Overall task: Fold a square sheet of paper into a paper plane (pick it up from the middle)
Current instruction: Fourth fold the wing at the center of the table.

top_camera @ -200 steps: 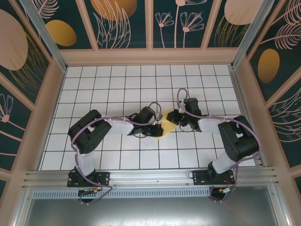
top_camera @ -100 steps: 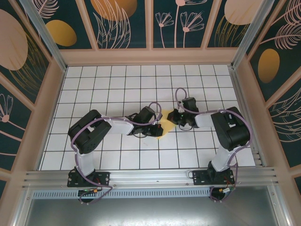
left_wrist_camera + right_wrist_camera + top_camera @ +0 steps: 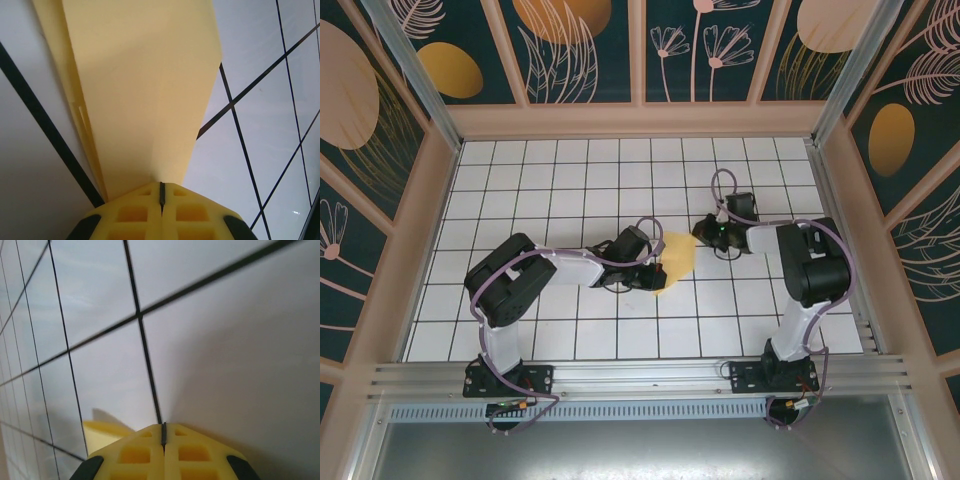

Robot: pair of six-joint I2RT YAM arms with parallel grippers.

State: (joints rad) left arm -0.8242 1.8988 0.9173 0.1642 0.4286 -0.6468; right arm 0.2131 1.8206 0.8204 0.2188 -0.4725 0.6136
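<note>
Tapering toward the left claw (image 3: 161,192), pale-yellow paper (image 3: 145,90) shows layered folds.

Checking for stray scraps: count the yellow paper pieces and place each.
1. The folded yellow paper lies on the table between the left arm and the right arm; scraps could be hidden beneath them.

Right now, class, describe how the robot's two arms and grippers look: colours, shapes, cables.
Both the left arm and right arm have chunky black joint housings, pale grey links and looping purple cables. The left gripper and right gripper have yellow fingers with square recesses and black edging.
</note>
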